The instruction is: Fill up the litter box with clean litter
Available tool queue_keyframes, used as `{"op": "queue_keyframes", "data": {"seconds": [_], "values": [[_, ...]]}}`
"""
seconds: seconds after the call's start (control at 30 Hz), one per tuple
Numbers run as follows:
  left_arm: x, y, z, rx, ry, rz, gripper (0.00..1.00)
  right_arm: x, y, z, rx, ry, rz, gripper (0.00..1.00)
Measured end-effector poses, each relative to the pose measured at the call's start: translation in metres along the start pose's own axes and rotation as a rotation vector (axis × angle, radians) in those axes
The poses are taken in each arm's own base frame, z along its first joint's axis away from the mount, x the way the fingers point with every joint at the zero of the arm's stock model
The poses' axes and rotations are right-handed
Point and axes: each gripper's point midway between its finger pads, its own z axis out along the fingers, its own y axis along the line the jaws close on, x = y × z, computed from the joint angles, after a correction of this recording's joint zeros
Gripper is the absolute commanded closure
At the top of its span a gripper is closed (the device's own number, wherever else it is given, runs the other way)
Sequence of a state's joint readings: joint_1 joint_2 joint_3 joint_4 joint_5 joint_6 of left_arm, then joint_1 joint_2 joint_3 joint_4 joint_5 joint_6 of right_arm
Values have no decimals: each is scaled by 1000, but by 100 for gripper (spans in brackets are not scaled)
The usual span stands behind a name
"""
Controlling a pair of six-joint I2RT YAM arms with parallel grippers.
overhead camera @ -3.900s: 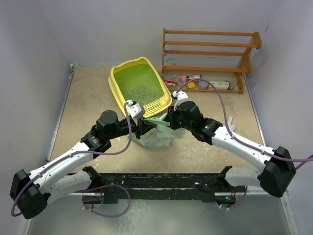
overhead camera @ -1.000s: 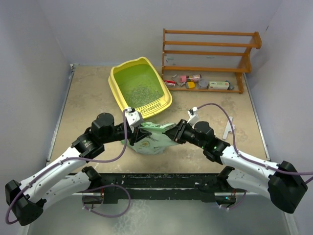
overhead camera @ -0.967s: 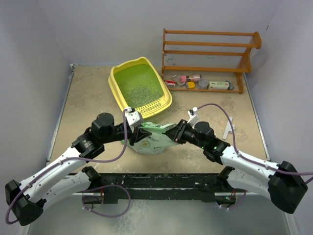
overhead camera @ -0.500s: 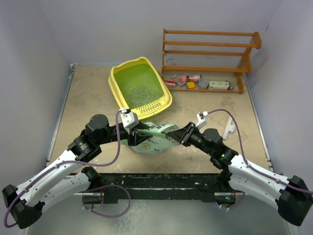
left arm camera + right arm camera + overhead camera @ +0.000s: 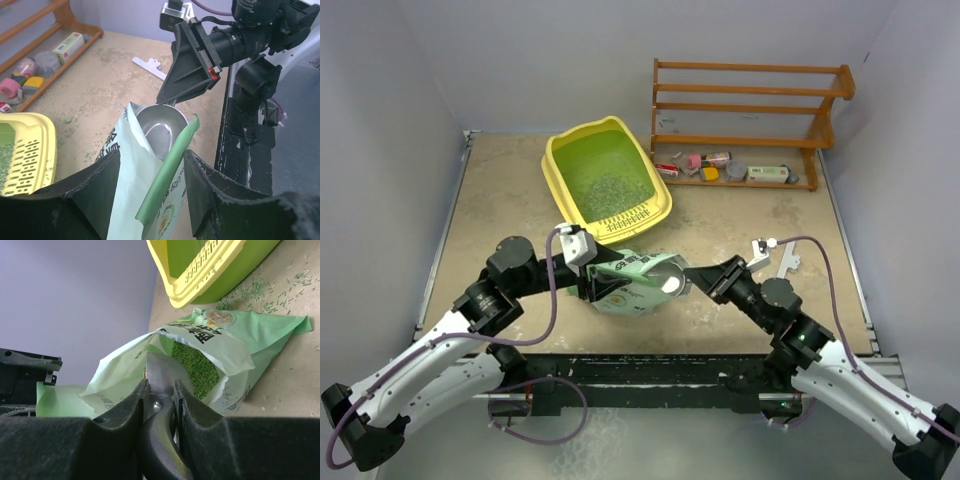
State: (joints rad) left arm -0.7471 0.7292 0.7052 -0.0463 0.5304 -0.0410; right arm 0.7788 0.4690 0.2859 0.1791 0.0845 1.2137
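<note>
The left pincer (image 5: 592,282) opens around the rim of one soft pale-green plastic bag (image 5: 632,288), whose dark print is unreadable. Grey-green clean litter (image 5: 196,365) fills the bag. Behind it stands one yellow plastic litter box (image 5: 632,214), thinly strewn. One grey metal scoop (image 5: 161,131) sits in the bag's mouth, its handle clamped by the right pincer (image 5: 693,284). One brown wooden rack (image 5: 750,105) stands far right on the table (image 5: 500,200).

The bag (image 5: 625,292) stands near the middle of the near edge, and the scoop (image 5: 667,283) fills its mouth. Just behind it the litter box (image 5: 556,178) blocks the way to the far edge. The wooden rack (image 5: 750,105) closes the far right corner. Bare table (image 5: 485,205) runs along the left edge.
</note>
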Motion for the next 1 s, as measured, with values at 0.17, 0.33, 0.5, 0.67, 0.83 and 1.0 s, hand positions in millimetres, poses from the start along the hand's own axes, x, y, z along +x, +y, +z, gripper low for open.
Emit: {"op": "queue_keyframes", "data": {"seconds": [0.17, 0.33, 0.5, 0.67, 0.83, 1.0], "values": [[-9, 2, -6, -32, -30, 17, 39, -12, -5, -17, 24, -58, -1, 100], [-14, 5, -9, -59, -47, 25, 38, -26, -3, -37, 39, -116, -8, 100], [-17, 10, -12, -94, -58, 30, 38, -40, -2, -58, 51, -173, -9, 100], [-23, 15, -17, -136, -79, 39, 37, -48, -4, -76, 70, -206, -9, 100], [-27, 20, -21, -178, -92, 44, 36, -52, -6, -84, 102, -212, -14, 100], [-29, 24, -24, -208, -100, 46, 35, -57, -3, -93, 121, -223, -17, 100]]}}
